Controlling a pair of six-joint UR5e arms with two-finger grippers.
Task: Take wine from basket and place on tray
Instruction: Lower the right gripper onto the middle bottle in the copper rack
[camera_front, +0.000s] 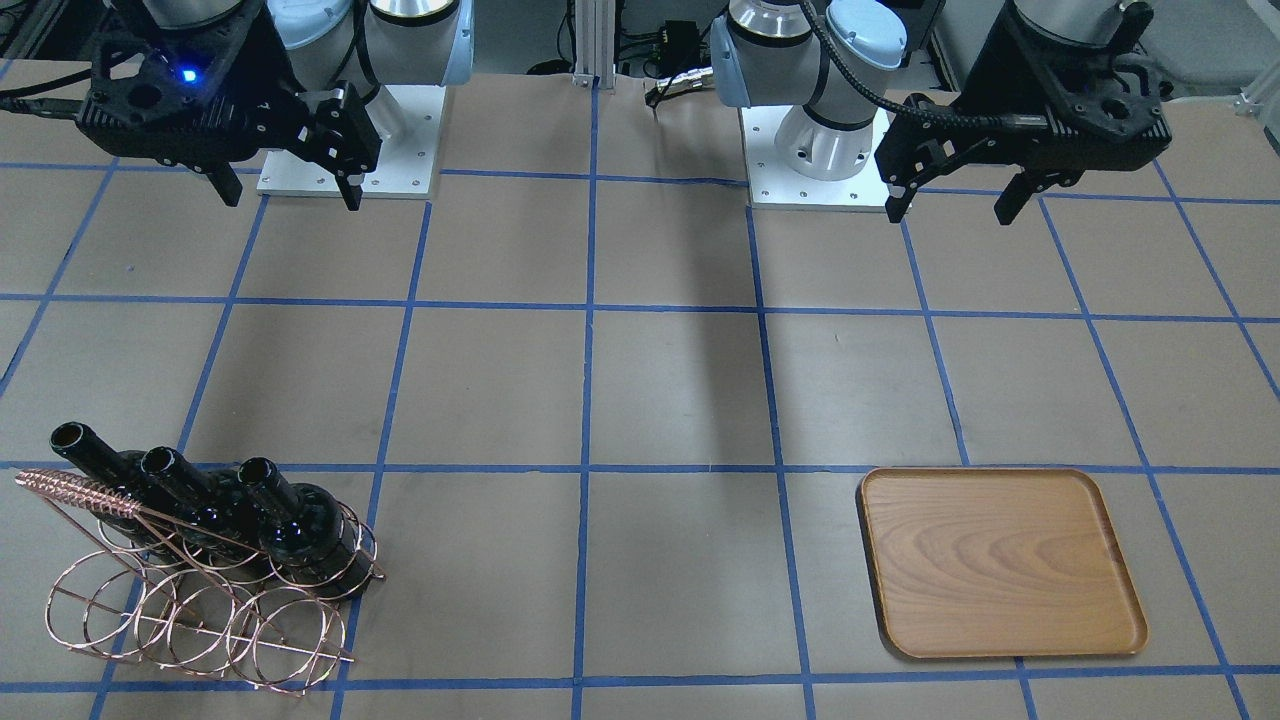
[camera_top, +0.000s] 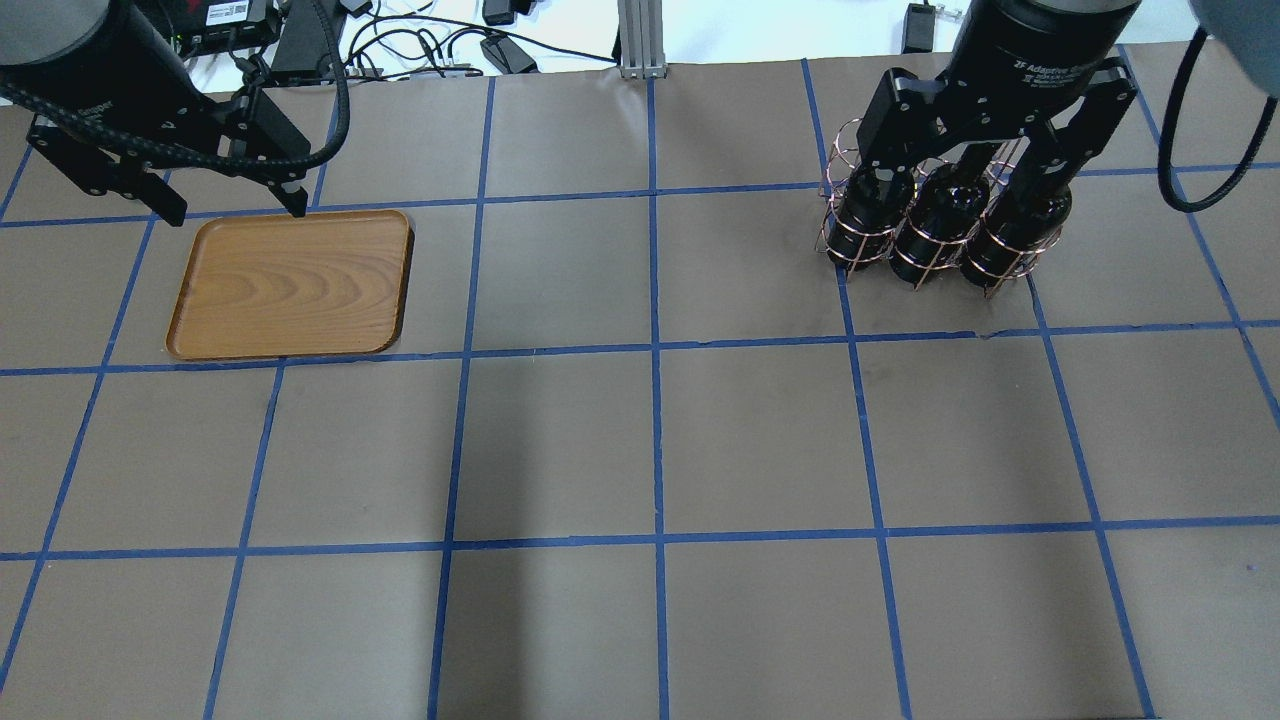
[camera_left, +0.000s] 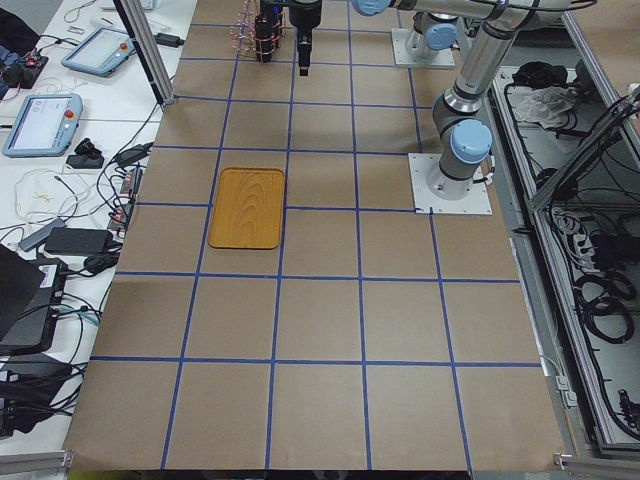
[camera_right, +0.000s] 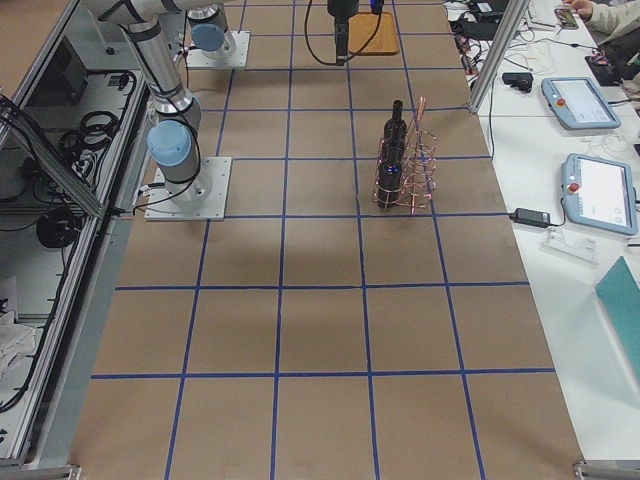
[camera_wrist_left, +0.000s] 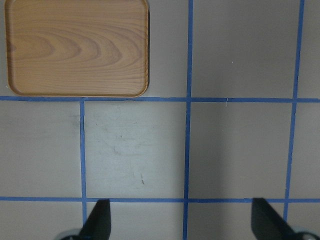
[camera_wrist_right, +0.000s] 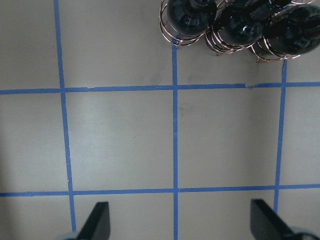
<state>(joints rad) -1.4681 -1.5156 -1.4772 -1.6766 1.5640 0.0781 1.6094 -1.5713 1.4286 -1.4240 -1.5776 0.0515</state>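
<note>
Three near-black wine bottles stand side by side in the copper wire basket, necks up. The bottles also show in the overhead view and the right wrist view. The wooden tray lies bare on the other side of the table; it also shows in the overhead view and the left wrist view. My right gripper hangs open and empty, high on the robot side of the basket. My left gripper hangs open and empty, high on the robot side of the tray.
The table is brown paper with a blue tape grid. The two arm bases stand at the robot edge. Cables and tablets lie on side benches beyond the table edge.
</note>
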